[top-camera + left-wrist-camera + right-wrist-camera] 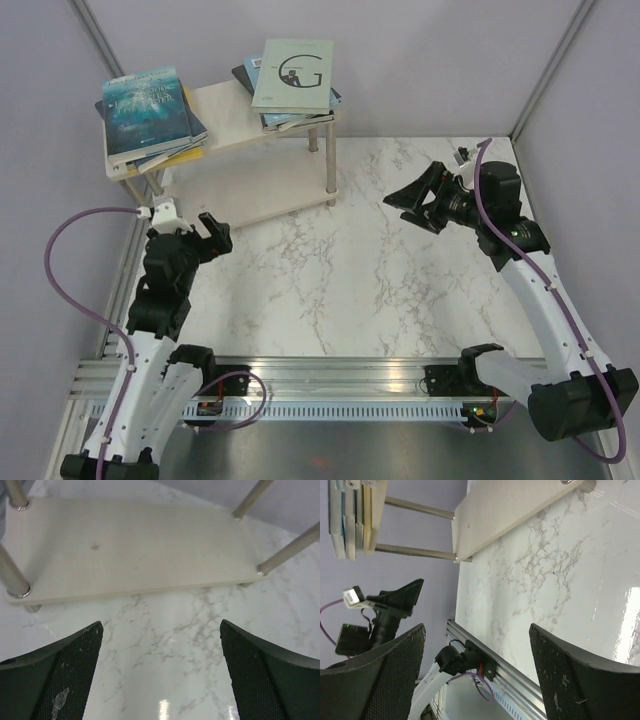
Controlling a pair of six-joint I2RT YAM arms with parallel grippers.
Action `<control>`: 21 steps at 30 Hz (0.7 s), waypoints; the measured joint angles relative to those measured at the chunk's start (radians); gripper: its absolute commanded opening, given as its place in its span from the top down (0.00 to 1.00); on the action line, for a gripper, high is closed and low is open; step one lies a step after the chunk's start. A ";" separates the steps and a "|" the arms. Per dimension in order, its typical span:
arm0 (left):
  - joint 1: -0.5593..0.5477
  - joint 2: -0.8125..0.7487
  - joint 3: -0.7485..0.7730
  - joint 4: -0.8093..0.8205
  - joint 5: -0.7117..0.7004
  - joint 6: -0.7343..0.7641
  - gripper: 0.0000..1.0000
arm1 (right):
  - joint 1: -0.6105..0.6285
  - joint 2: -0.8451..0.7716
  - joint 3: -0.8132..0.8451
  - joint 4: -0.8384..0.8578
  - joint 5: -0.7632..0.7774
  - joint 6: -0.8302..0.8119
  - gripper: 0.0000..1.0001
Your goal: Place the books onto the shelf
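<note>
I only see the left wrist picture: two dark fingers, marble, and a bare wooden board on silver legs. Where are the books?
Observer: On the shelf's top board, in two stacks; the top camera shows them.
Operator: What lies uppermost?
Observer: The teal ocean book tops the left stack, the pale grey "G" book the right one.
Operator: And the other arm?
Observer: The right gripper hangs open over the marble table, holding nothing.
</note>
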 measured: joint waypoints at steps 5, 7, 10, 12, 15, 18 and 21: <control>0.009 0.050 -0.296 0.161 -0.120 0.086 0.00 | 0.021 -0.057 -0.023 -0.037 0.007 -0.050 0.04; 0.020 0.100 -0.399 0.228 -0.136 0.102 0.00 | 0.026 -0.095 -0.028 -0.054 0.007 -0.077 0.02; 0.048 0.176 -0.506 0.370 -0.148 0.108 0.00 | 0.031 -0.137 -0.028 -0.084 0.013 -0.107 0.02; 0.070 0.232 -0.558 0.493 -0.150 0.110 0.00 | 0.033 -0.160 -0.028 -0.115 0.027 -0.130 0.02; 0.092 0.339 -0.574 0.655 -0.153 0.124 0.00 | 0.037 -0.171 -0.028 -0.169 0.055 -0.163 0.02; 0.113 0.452 -0.563 0.801 -0.142 0.135 0.00 | 0.039 -0.169 -0.028 -0.220 0.098 -0.190 0.02; 0.157 0.569 -0.531 0.926 -0.097 0.140 0.00 | 0.039 -0.164 -0.028 -0.254 0.144 -0.205 0.02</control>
